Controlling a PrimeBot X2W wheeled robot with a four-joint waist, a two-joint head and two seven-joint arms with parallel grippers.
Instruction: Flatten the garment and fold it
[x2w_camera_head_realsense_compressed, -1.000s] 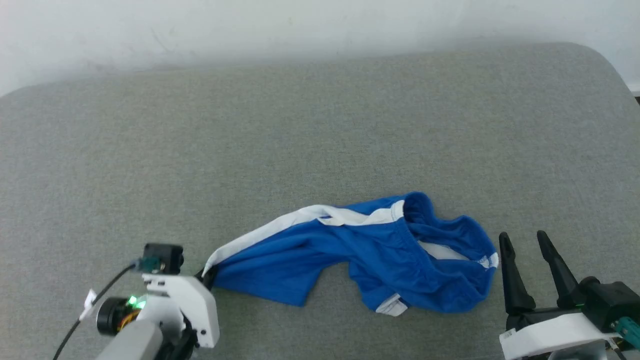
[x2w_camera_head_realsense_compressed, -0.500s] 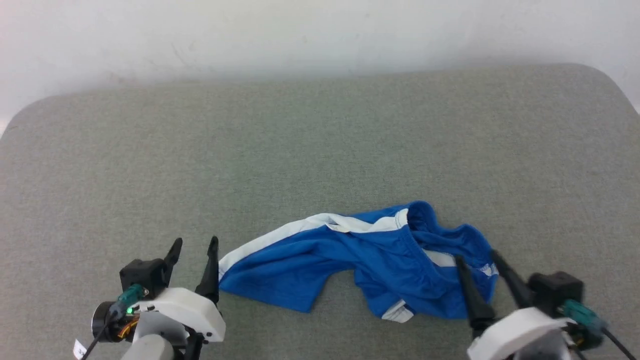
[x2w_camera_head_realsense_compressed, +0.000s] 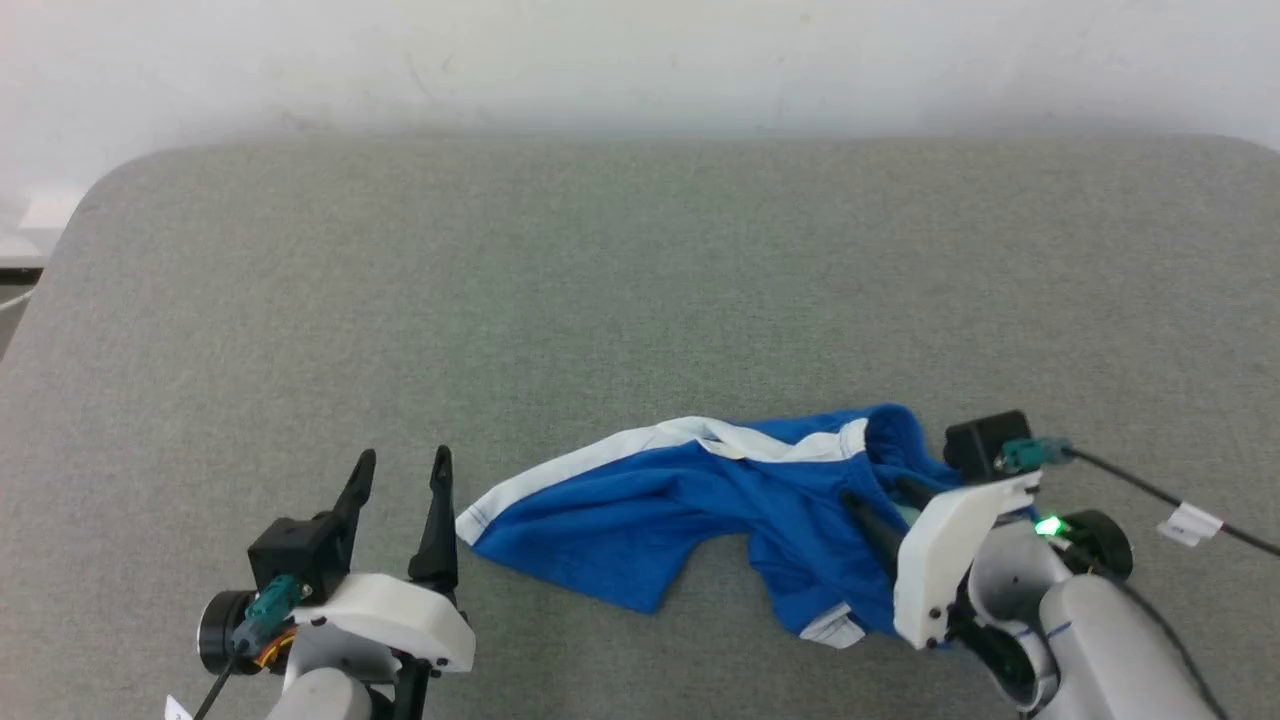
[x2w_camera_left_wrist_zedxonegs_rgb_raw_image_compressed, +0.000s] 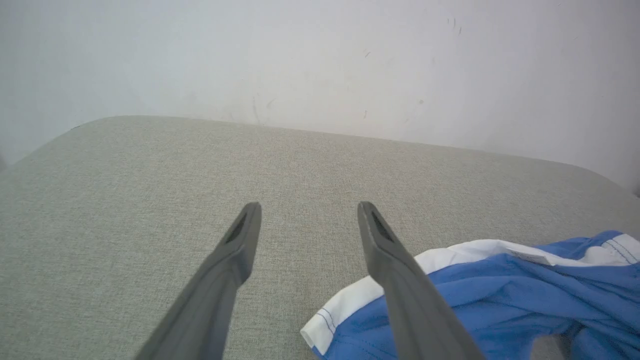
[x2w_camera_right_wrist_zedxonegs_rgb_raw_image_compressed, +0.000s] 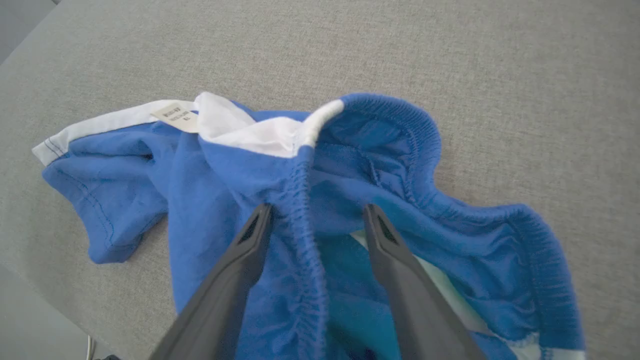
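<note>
1. Hovering spread and empty at the lower left, the left gripper (x2w_camera_head_realsense_compressed: 403, 455) stands just beside the white-trimmed leg hem (x2w_camera_head_realsense_compressed: 472, 522) of the bright royal-blue thin fabric shorts (x2w_camera_head_realsense_compressed: 640, 510). Closing where it stands would likely catch nothing, or only the grey woven table covering (x2w_camera_head_realsense_compressed: 640, 250).
2. Lying crumpled on the near, right-of-middle part of that covering, the shorts have one leg stretched out leftward, with the white side stripe (x2w_camera_head_realsense_compressed: 600, 452) rolled along its far edge. Pulling without untwisting could, I judge, press that twist into the fold.
3. Reaching into the bunched end, the right gripper (x2w_camera_head_realsense_compressed: 872, 490) has its fingers apart, straddling the gathered elastic waistband (x2w_camera_right_wrist_zedxonegs_rgb_raw_image_compressed: 304, 235) and pinching nothing. Closing here may seize both layers at once, or the thin cloth may slip and drag the whole heap sideways.
</note>
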